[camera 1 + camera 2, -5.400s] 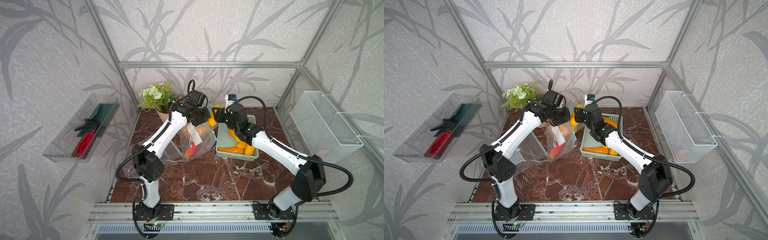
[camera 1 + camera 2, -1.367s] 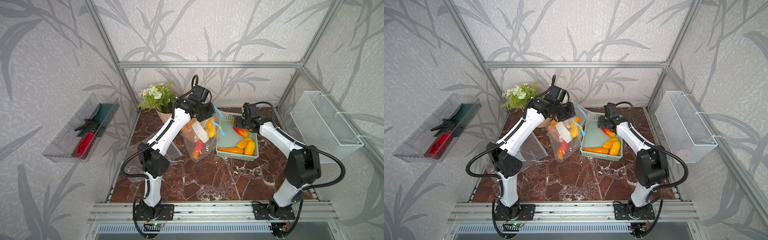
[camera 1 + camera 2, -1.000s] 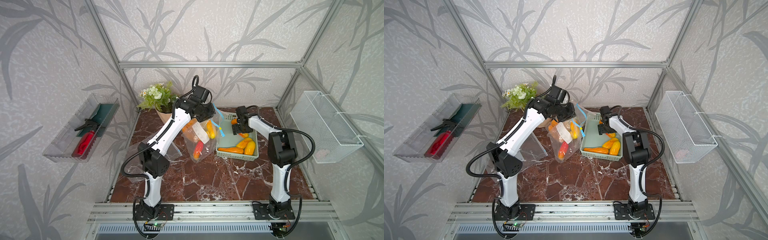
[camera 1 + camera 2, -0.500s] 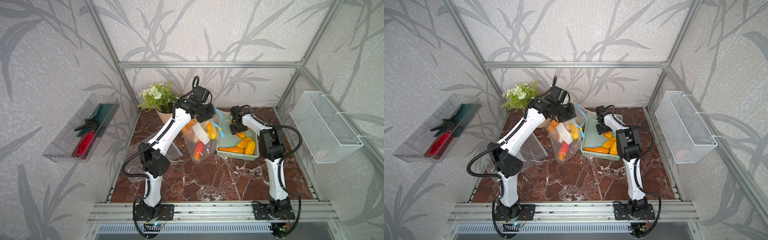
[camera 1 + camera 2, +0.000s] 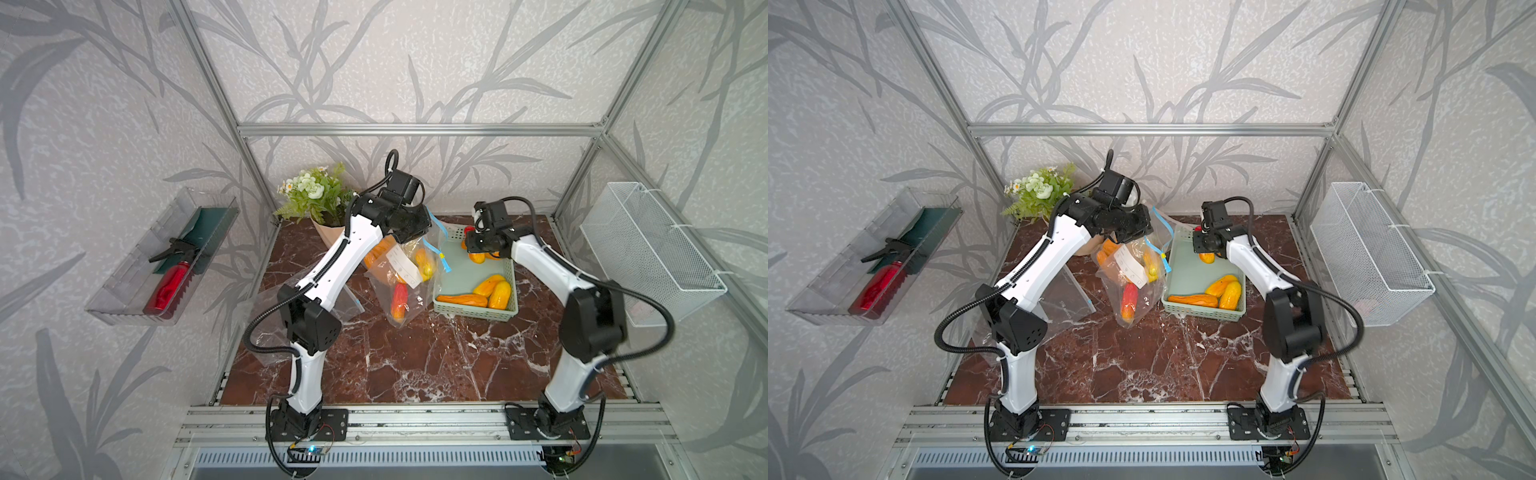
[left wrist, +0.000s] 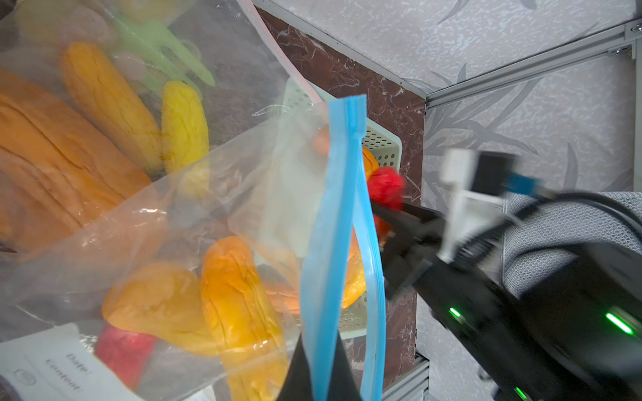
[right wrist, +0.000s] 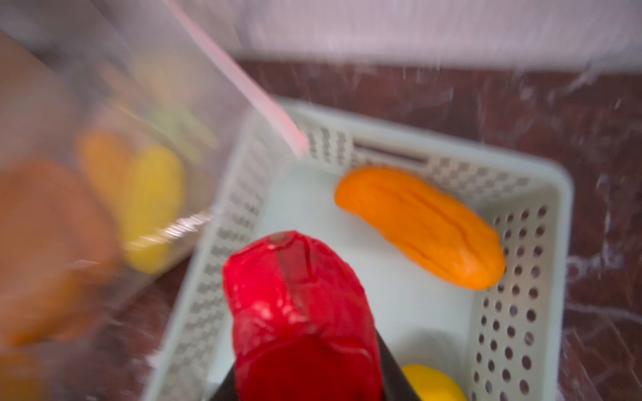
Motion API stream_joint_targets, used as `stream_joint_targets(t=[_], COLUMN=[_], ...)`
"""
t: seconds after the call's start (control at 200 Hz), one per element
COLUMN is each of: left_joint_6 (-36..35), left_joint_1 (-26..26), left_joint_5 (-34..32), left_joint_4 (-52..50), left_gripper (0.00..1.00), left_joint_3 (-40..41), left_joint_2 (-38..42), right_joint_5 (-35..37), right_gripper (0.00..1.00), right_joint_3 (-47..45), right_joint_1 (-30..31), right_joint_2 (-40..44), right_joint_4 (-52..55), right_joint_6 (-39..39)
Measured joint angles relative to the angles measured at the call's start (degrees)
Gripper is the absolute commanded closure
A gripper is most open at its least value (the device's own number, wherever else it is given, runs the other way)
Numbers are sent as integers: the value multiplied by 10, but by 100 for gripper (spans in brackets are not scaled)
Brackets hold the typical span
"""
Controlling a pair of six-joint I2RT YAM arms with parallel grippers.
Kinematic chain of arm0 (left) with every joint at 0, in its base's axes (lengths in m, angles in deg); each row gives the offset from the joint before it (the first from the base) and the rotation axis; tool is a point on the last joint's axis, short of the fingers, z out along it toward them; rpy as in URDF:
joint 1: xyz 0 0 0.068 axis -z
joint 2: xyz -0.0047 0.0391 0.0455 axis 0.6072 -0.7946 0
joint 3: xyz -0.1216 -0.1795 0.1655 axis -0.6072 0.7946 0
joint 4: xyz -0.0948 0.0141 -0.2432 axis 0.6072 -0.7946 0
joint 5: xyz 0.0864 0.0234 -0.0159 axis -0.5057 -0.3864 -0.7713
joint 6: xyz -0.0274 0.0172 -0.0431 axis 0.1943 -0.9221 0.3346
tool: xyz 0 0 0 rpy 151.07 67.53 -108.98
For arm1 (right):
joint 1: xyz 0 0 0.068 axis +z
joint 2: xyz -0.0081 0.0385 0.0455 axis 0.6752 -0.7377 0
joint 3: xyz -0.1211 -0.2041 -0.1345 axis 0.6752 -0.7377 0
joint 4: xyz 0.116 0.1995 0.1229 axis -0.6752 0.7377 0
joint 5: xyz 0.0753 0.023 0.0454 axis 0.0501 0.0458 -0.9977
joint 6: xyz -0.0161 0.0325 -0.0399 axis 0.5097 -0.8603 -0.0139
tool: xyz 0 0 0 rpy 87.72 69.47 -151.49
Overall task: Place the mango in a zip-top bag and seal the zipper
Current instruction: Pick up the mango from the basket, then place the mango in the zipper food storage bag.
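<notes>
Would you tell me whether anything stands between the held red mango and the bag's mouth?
Nothing visible does. The red mango, in the right gripper, is at the green basket's corner beside the zip-top bag's blue zipper rim, which the left gripper holds.

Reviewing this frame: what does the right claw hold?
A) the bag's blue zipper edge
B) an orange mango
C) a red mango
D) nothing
C: the right wrist view shows a red mango gripped in the right claw, over the green basket.
</notes>
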Motion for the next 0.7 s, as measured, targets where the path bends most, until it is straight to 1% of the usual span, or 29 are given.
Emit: stream_joint_targets(t=[0.08, 0.13, 0.195, 0.295, 0.44, 0.545, 0.645, 0.7], left_joint_6=[0, 0, 0, 0, 0, 0, 0, 0], left_joint_1=[0, 0, 0, 0, 0, 0, -3, -3], left_joint_5=[-1, -2, -2, -2, -2, -10, -13, -14], left_joint_4=[-1, -2, -3, -5, -6, -13, -21, -20], left_gripper=[100, 100, 100, 100, 100, 100, 100, 100], left_joint_3=[0, 0, 0, 0, 0, 0, 0, 0], left_joint_2=[-2, -2, -3, -3, -4, -4, -4, -5], right_joint_5=[-43, -67, -90, -120, -144, -148, -147, -144], right_gripper=[72, 72, 71, 71, 72, 72, 71, 67], right_joint_3=[-43, -56, -64, -70, -70, -70, -81, -92], right_joint_1=[3, 7, 13, 30, 65, 87, 94, 96], right_joint_2=[85, 111, 123, 111, 67, 45, 47, 53], right_joint_4=[-102, -154, -215, -277, -322, -328, -329, -326], right_joint_6=[-59, -90, -128, -178, -240, -262, -268, -266])
